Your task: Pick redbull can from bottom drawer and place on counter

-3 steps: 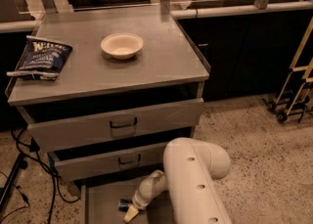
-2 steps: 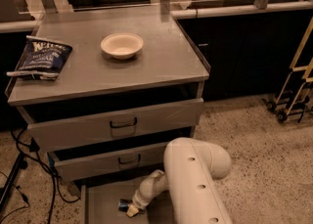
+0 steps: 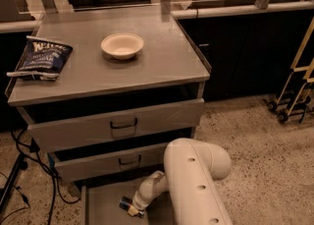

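Bottom drawer (image 3: 105, 204) pulled out. Can (image 3: 125, 204) lies on its side on the drawer floor, near the middle. Gripper (image 3: 136, 210) is down inside the drawer, at the can's right end and touching it; it is closing on the can. Desk (image 3: 162, 62) above the drawer carries a bowl (image 3: 122, 45) and a chip bag (image 3: 41, 58). The two upper drawers stand ajar.

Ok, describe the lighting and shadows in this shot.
Camera view: dim, warm brownish light overall; the counter is the brightest area, with a soft shadow beside the bowl; the gaps above the upper drawers are black; the bottom drawer lies in shade, where the gripper sits at the redbull can.
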`<state>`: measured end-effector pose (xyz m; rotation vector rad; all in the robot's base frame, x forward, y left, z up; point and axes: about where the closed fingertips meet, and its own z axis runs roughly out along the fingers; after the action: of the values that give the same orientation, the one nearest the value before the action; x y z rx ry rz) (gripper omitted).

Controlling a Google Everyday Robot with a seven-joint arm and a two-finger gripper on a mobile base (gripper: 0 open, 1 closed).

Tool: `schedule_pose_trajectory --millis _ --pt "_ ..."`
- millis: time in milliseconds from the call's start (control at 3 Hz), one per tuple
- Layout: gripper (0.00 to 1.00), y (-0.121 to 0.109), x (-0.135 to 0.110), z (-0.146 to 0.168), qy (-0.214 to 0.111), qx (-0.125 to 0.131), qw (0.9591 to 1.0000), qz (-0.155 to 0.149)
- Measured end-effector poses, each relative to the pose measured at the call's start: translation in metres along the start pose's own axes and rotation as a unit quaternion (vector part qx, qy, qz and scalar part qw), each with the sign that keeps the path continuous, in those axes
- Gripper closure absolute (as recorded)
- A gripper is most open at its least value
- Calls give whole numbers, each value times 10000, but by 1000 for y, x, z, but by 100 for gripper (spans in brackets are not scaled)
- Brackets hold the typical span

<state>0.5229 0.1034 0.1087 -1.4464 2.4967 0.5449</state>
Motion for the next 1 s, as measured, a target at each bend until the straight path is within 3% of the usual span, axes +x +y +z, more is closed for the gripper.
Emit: schedule_pose_trajectory --millis 333,667,1000 --pt "100 0 0 0 1 -1 10000 1" --pt "100 1 1 -4 58 -6 10000 51" --pt "100 -1 10 -27 156 41 9994 304"
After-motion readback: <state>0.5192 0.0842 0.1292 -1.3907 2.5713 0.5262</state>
